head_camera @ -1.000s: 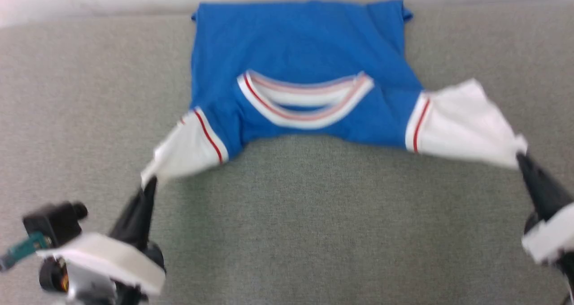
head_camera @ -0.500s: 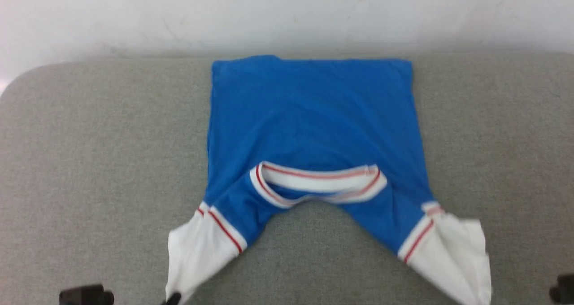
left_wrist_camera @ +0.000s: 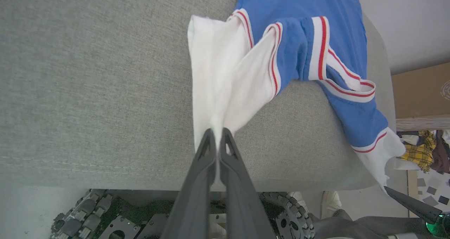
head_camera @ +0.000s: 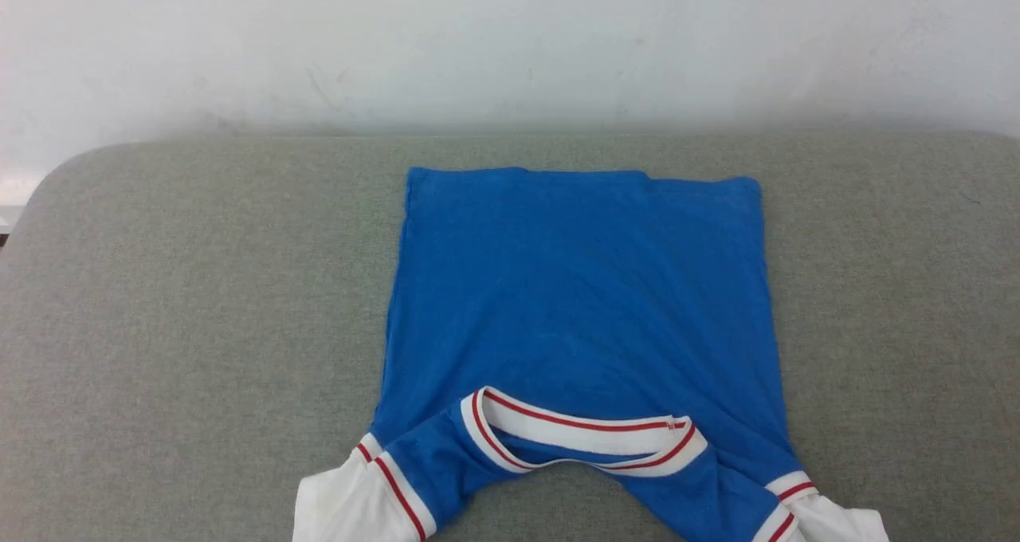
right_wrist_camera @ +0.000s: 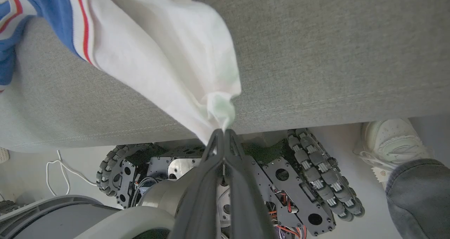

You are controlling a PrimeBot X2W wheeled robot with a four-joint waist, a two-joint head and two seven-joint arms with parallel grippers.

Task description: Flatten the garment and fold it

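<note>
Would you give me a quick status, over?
Left gripper shut on a sleeve. Right gripper shut on the other sleeve. Shirt spread on the cushion, collar nearest. Someone's shoe beside the base.

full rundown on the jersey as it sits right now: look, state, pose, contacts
The garment is a royal-blue knit T-shirt with white short sleeves and red-and-white striped trim at the collar and sleeve seams. Its body lies mostly flat on the grey upholstered surface, hem toward the wall, collar toward the robot, plain blue side up. Both sleeves are pulled toward the near edge: the left gripper is shut on one sleeve tip, the right gripper on the other, bunching the cloth there.
</note>
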